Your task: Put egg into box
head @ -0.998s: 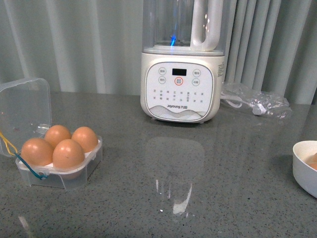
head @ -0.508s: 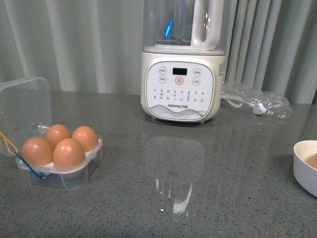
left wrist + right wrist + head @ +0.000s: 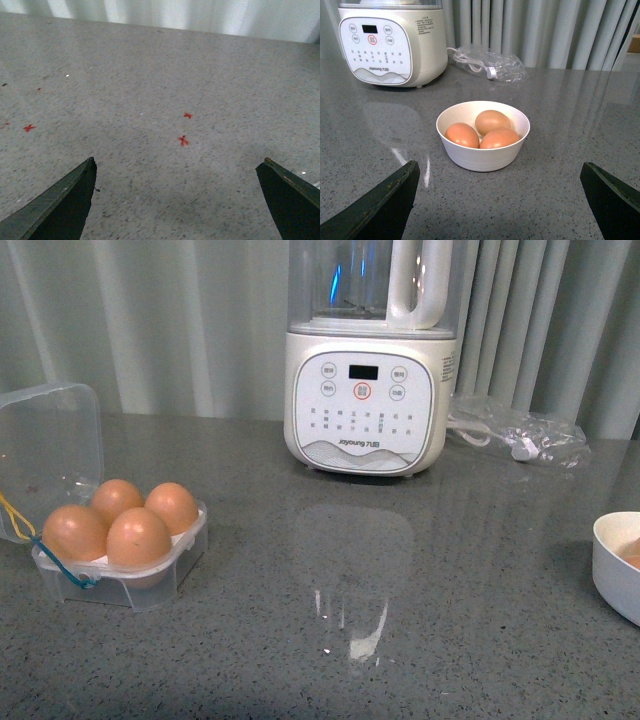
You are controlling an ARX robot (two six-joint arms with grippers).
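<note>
The clear box stands at the table's left with its lid open and upright, and a blue and yellow elastic loop at its left. Every hollow holds a brown egg; they look alike and I cannot tell the task's egg apart. Neither arm shows in the front view. My left gripper is open and empty over bare speckled counter. My right gripper is open and empty, facing a white bowl a short way off.
The white bowl holds three more brown eggs; its edge shows at the front view's right. A cream blender stands at the back centre, with a bagged cord to its right. Red marks dot the counter.
The front view has shifted slightly, so the blender sits higher in the frame. The box, eggs and bowl have not moved on the table.
</note>
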